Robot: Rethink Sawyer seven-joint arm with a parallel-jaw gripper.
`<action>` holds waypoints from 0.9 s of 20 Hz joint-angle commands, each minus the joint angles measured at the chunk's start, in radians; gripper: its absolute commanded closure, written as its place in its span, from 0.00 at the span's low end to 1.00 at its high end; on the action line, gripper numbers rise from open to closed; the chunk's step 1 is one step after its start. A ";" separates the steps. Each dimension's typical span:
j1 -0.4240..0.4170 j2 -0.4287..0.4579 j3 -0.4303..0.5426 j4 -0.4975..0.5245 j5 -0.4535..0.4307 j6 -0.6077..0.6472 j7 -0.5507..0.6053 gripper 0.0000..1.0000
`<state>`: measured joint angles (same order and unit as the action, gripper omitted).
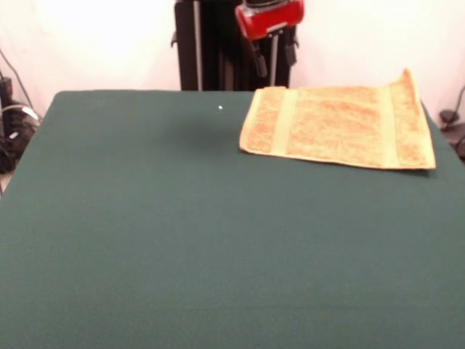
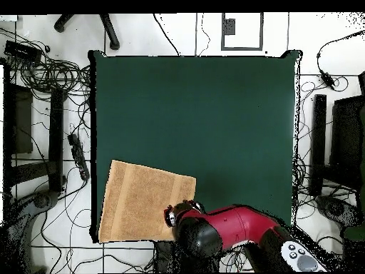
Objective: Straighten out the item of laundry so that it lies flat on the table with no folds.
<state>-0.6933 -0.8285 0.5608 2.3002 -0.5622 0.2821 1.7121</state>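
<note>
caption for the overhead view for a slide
Golden-orange terry towel lying spread out, one of its corners sticking up, at a corner of the dark green cloth-covered table, red and black robot arm beside it.

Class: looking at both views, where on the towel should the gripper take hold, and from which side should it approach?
Probably the towel corner nearest the arm, approached from above. The towel lies nearly flat at the table corner by the robot's base, one edge reaching the table's edge, so a thin corner seems the only pinchable part.

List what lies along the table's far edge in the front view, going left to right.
Bare green table → small white speck → red arm with its gripper hanging above the edge → orange towel, spread out, its far right corner sticking up, and reaching the right corner.
</note>
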 commanded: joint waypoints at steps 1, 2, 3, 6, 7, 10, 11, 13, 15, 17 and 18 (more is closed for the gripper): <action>0.107 0.116 0.063 -0.179 -0.104 -0.066 -0.016 0.00; 0.111 0.124 0.064 -0.187 -0.108 -0.066 -0.011 0.00; 0.111 0.132 0.068 -0.197 -0.114 -0.065 -0.013 0.00; 0.100 0.160 0.091 -0.229 -0.116 -0.026 -0.038 0.00; 0.095 0.168 0.099 -0.238 -0.116 -0.014 -0.048 0.00; 0.088 0.186 0.112 -0.257 -0.116 0.011 -0.063 0.00; 0.087 0.188 0.114 -0.260 -0.117 0.015 -0.065 0.00; 0.084 0.195 0.119 -0.273 -0.117 0.029 -0.077 0.00; 0.081 0.196 0.121 -0.283 -0.119 0.039 -0.085 0.00; 0.079 0.195 0.122 -0.292 -0.123 0.048 -0.093 0.00; 0.078 0.194 0.123 -0.296 -0.124 0.052 -0.097 0.00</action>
<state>-0.6371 -0.7002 0.5781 2.1435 -0.6433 0.2723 1.7121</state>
